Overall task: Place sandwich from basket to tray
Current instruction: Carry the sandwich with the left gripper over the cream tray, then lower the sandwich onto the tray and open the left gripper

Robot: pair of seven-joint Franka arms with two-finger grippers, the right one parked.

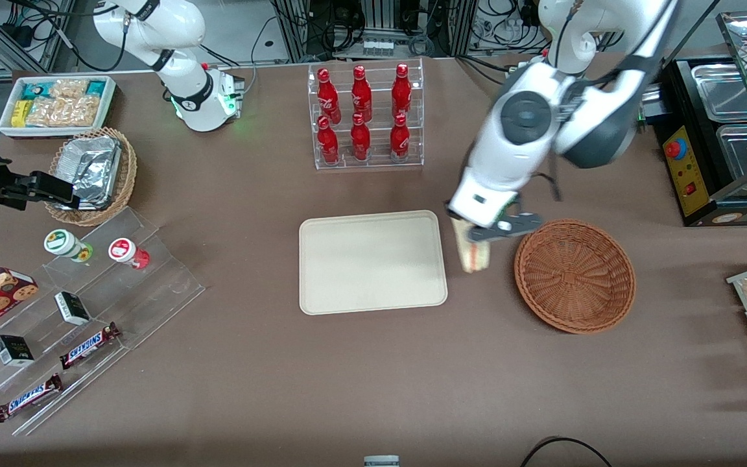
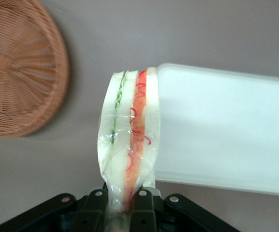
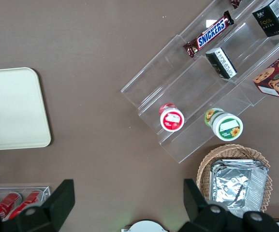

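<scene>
Between the tray [image 1: 372, 262] and the basket [image 1: 574, 275], the gripper [image 1: 485, 235] hangs above the table [image 1: 373, 376]. Its jaws are clamped on one end of the sandwich [image 2: 128, 140], which sticks out from them just beside the tray's rim, clear of the basket.

The clear-wrapped triangular sandwich [image 2: 129, 145] is pale white bread with green, orange and red-pink stripes down its cut edge, pinched in the black two-finger gripper [image 2: 122, 205] over brown tabletop between tray and basket. The round woven wicker basket [image 1: 574, 275] is reddish-brown with a spoked weave, and the flat rectangular tray [image 1: 372, 261] is plain cream-beige.
</scene>
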